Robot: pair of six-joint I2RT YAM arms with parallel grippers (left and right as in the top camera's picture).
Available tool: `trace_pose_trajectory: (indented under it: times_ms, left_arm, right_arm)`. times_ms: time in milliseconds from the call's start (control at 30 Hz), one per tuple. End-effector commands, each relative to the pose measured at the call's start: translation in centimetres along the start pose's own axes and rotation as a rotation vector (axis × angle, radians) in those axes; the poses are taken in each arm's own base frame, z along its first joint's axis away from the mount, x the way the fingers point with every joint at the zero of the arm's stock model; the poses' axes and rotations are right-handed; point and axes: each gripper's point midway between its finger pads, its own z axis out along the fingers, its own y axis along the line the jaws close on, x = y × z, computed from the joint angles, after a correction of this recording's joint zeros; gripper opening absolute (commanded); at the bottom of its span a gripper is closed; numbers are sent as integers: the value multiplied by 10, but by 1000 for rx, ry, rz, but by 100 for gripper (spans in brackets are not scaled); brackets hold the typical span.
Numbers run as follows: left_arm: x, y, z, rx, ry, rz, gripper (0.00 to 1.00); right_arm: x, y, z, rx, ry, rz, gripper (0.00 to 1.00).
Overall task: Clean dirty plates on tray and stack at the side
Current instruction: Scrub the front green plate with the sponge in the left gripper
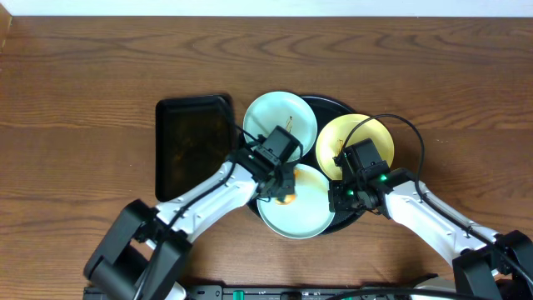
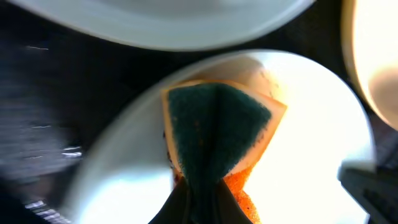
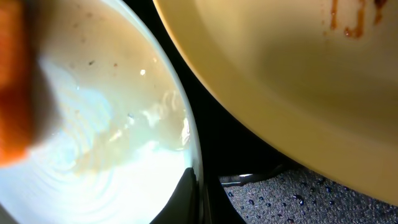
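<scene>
The left gripper clamps a sponge, pressing it onto the mint plate at lower centre to scrub it. The right gripper pinches that plate's rim, seemingly to steady it.

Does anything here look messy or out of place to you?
Brown sauce streaks mark the yellow plate and the far green plate. The near green plate shows wet smears around the sponge. Nothing looks broken.

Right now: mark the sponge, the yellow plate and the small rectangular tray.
sponge (image 2: 217, 127), left wrist view, green scouring face.
yellow plate (image 1: 376, 137), overhead view, bare inner surface.
rectangular tray (image 1: 187, 142), overhead view, middle of its floor.
</scene>
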Motion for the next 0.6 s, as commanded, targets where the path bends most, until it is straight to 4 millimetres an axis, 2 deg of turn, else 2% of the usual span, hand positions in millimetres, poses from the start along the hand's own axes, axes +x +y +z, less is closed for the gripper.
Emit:
trace_pose_trajectory:
  times_ms: [0, 133, 233, 433, 567]
  left_arm:
    - [-13, 26, -7, -109, -71, -1, 7]
    - [-10, 33, -10, -125, -55, -9, 8]
    - [-13, 28, -22, -103, -82, 5, 7]
    - [-30, 11, -72, -5, -223, 60, 7]
    - [-37, 16, -93, 16, -273, 32, 7]
  right_arm:
    - [5, -7, 2, 39, 15, -5, 1]
    - [5, -7, 2, 39, 15, -5, 1]
    - [4, -7, 2, 41, 13, -6, 1]
    - [2, -10, 2, 58, 2, -7, 2]
    - [1, -9, 2, 55, -2, -8, 13]
